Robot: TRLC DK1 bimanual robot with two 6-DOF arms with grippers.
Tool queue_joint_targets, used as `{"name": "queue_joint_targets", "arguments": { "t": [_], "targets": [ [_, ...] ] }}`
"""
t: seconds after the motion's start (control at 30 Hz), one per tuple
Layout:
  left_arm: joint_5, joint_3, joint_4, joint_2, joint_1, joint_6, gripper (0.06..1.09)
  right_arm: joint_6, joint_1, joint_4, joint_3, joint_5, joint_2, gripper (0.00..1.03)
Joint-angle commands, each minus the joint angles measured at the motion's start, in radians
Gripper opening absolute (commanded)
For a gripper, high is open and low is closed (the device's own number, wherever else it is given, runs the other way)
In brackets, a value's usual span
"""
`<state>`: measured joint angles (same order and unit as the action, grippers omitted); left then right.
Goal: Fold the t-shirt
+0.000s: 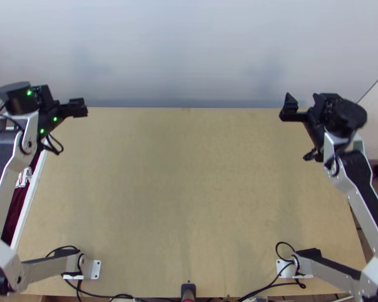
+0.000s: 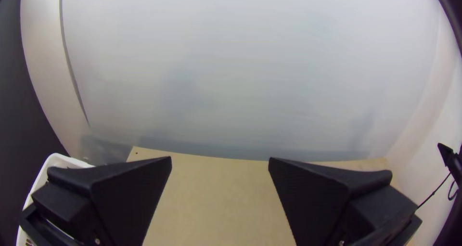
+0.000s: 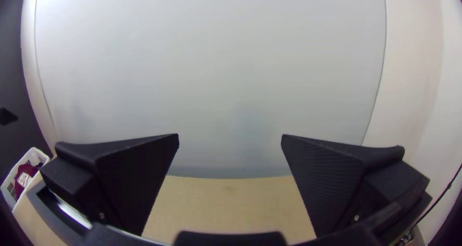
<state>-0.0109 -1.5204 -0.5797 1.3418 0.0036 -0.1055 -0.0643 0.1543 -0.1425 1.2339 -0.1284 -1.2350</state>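
Left claw: stood wide open near the table's far left corner.
Right claw: also gaped wide, near the far right corner.
T-shirt: lay bunched, maroon with white print, in the white basket beside the table's left edge.

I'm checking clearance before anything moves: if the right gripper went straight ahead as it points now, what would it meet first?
Most likely the pale wall beyond the table; nothing shows between it and the right gripper, though how far off it is stays unclear.
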Motion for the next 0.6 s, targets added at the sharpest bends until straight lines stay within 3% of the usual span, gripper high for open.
{"name": "queue_joint_targets", "arguments": {
  "t": [0.0,0.27,0.57],
  "targets": [
    [-0.001,-0.095,-0.006,0.120,-0.008,-0.007,1.04,-0.052,0.007,-0.071,0.127,-0.017,-0.112,0.99],
    [-0.004,-0.087,0.073,0.158,0.053,-0.033,1.04,-0.063,0.054,-0.137,0.122,-0.008,-0.135,0.99],
    [-0.009,-0.090,0.020,0.244,0.365,0.041,1.04,-0.051,0.108,-0.154,0.085,-0.005,-0.156,0.99]
  ]
}}
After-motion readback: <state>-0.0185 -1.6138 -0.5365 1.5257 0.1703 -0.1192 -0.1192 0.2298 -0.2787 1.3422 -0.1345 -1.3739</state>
